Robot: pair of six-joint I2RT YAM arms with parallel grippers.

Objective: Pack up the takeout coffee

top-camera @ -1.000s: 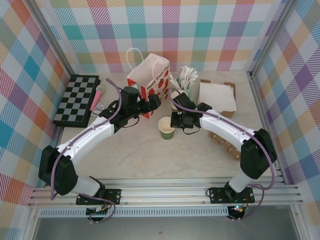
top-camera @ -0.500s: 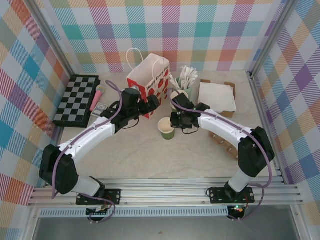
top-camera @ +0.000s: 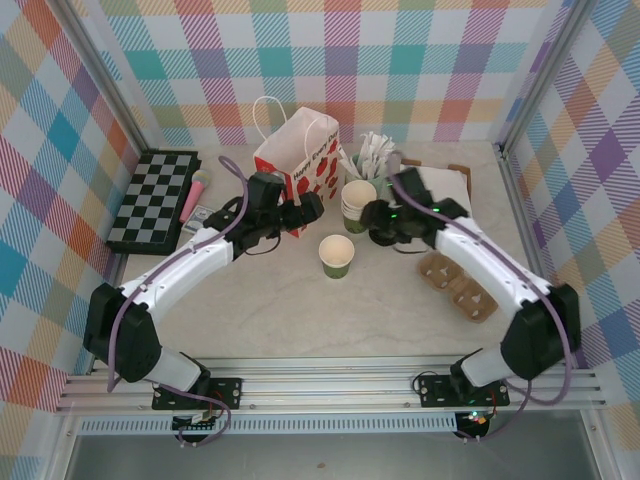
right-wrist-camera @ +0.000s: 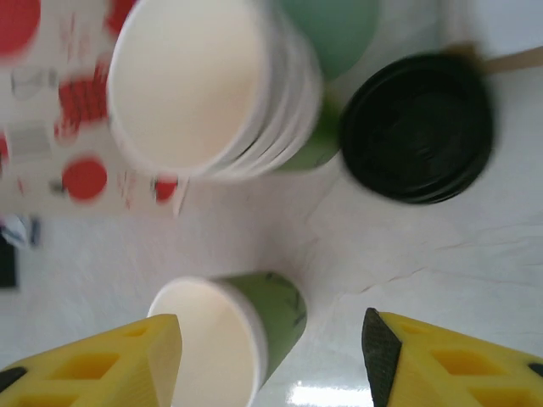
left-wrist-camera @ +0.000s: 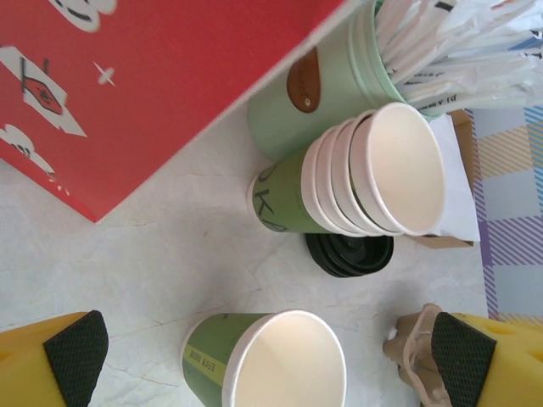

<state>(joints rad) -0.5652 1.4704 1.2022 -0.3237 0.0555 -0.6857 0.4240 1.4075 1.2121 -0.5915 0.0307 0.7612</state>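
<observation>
- My left gripper [top-camera: 303, 209] is spread wide and empty beside the red bag [top-camera: 296, 160].
- My right gripper [right-wrist-camera: 271, 356] is also spread, near the unlidded green cup [top-camera: 336, 256].
- Black lids [right-wrist-camera: 417, 127] lie by the cup stack [top-camera: 358, 201].

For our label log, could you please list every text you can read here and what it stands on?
"Happy Every Day": seemingly, in small dark script on the bag.
Green cup: fine print, too small to read.
Bottom cup of the stack: dark letters, partly hidden, unreadable.
Cutlery cup: brown oval logo, no legible words.
</observation>
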